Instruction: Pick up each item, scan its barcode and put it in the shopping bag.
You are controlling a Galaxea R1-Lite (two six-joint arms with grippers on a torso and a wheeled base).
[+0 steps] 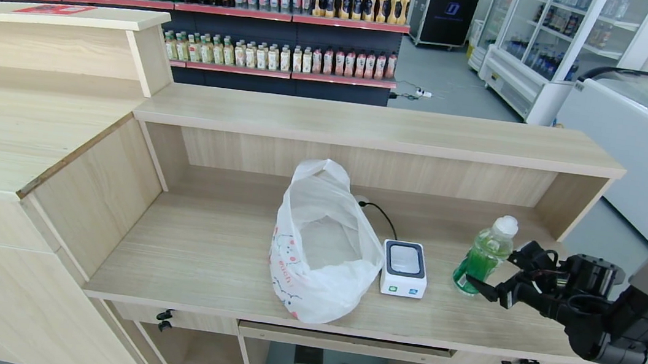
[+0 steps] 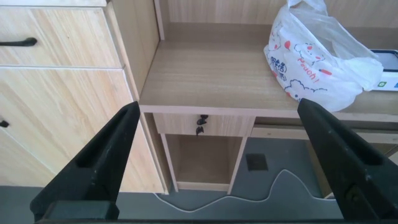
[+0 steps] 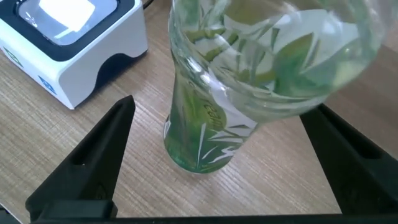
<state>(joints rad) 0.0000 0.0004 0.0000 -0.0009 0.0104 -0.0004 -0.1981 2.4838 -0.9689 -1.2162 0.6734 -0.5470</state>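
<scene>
You are at the very start, by my reading; the green bottle [image 1: 482, 260] stands upright on the surface [image 1: 198, 253], not lifted, not scanned, not bagged. Just to its left sits the white scanner [image 1: 405, 267], window up; left of that, touching it or nearly so, the shopping bag [image 1: 316, 249] slumps with its mouth open, and what you can see inside looks like bare plastic, so I judge nothing is packed. Grasp, scan and drop are all left to do, for this one item at least.

Your left claw [image 2: 217, 106] hangs low in front of the surface's left end, facing the drawers, fingers spread wide and holding nothing; it plays no part in this step. Your right arm comes in from the right side, roughly level with the surface; the right claw [image 3: 219, 107] is spread wide with a finger on either side of the bottle's lower body, and a gap shows at each side, so it is placed for the grasp and not yet gripping.
</scene>
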